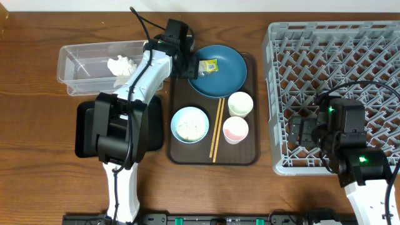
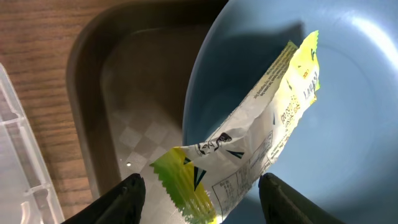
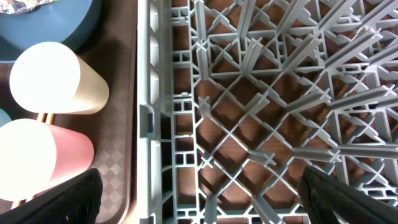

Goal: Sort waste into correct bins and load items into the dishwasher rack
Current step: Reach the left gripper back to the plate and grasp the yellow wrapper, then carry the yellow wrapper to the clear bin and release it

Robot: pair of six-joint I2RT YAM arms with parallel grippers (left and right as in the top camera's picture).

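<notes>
overhead: left pincer at rim of dark blue dish on brown tray, yellow-green wrapper lying in dish | left wrist: fingers apart, wrapper's lower end between them, unclamped | right wrist: right pincer spread wide above grey rack

2 cups beside grey rack

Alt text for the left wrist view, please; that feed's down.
A yellow-green snack wrapper lies across the rim of the dark blue dish, its lower end between the fingers of the open left gripper. The dish sits on a brown tray; the edge of a clear tub shows far left.
</notes>
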